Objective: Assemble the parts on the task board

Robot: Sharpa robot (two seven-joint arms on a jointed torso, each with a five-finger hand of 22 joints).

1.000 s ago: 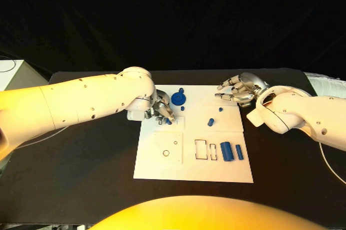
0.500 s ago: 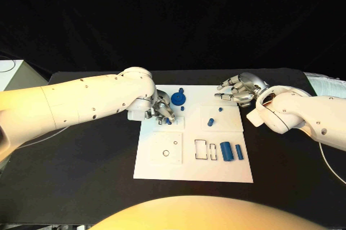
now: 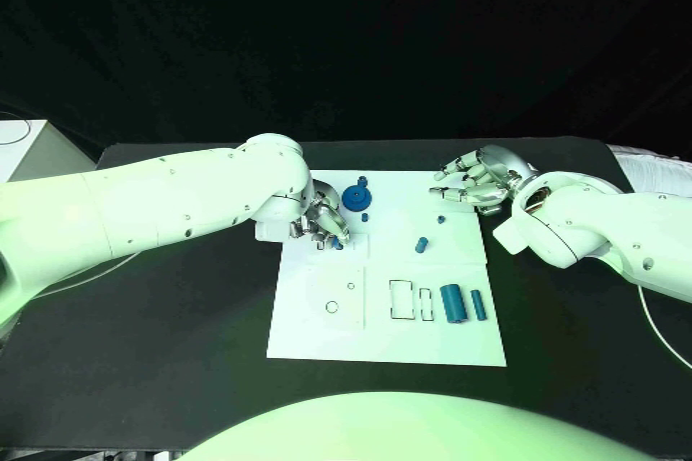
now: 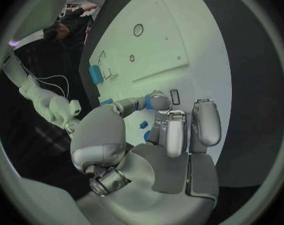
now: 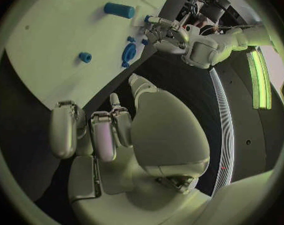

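Left hand [image 3: 323,224] down on the task board [image 3: 387,341], fingers pinching a small blue part [image 3: 335,242] at the upper-left panel. Right hand [image 3: 473,188] over the board's far right corner — fingers loosely spread, nothing held. Blue gear [image 3: 356,198] between hands.

Blue parts [image 3: 454,303] on white task board [image 3: 332,341], seemingly plain.

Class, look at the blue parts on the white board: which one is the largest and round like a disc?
The blue gear-like disc near the board's far edge, just beside the left hand. The other parts are small pegs or long cylinders; this one alone is wide and round.
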